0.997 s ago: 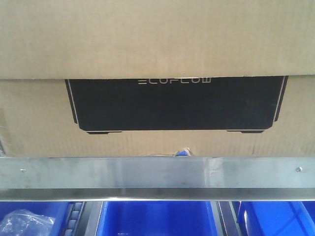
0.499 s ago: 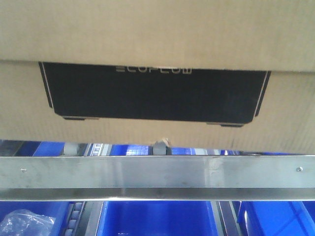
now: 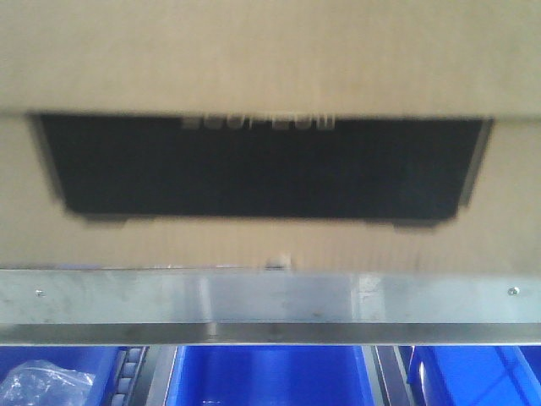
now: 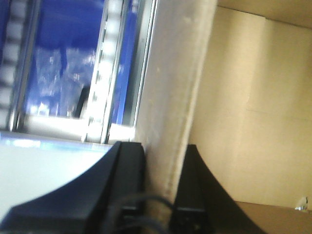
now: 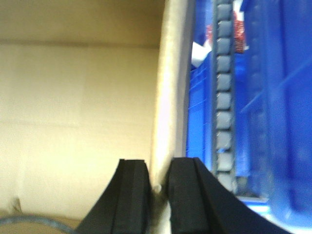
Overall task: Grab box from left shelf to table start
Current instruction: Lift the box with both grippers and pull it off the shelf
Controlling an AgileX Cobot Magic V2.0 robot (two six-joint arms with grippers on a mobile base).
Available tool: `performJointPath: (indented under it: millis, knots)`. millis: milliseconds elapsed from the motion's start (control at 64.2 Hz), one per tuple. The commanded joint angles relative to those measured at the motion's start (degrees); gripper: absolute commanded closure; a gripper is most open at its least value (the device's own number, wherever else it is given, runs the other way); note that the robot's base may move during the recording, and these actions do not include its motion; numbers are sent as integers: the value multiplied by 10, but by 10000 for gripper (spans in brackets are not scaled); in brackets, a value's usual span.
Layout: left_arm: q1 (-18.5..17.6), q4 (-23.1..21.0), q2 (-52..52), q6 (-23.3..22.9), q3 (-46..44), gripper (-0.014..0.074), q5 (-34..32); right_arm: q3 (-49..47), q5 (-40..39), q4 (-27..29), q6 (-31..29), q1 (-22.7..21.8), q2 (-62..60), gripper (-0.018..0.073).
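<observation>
BOX: we log the box (image 3: 270, 59) filling the upper front view, blurred, bottom edge meeting the front of the left shelf (image 3: 270, 304) | BINS: blue bins (image 3: 270, 376) sit below that | LEFT: left gripper (image 4: 161, 151) is clamped narrow on a box wall | RIGHT: right gripper (image 5: 158, 163) is clamped narrow on a box wall, with rollers (image 5: 223, 97) just beside it

Front view: the box (image 3: 254, 59) fills the space above the steel rail (image 3: 270, 298), its lower edge meeting it; blue bins (image 3: 270, 376) occupy the bay beneath. Right wrist view: a roller track (image 5: 223, 97) runs just beside the box wall, leaving a narrow channel outside the right gripper (image 5: 158, 190).
</observation>
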Motion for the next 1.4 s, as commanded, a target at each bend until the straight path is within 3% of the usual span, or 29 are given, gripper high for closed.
performJointPath:
  millis: [0, 499, 826, 1387]
  knots:
    - [-1, -3, -58, -26, 11, 699, -78, 13, -71, 18, 1, 1, -44, 504]
    - [-1, -3, -292, -7, 196, 699, -213, 92, -83, 20, 0, 1, -222, 504]
    - [-1, 2, -384, -6, 200, 699, -229, 94, -88, 19, 0, 1, -300, 504]
    - [-1, 10, -403, -5, 200, 699, -238, 94, -82, 14, 0, 1, -306, 504]
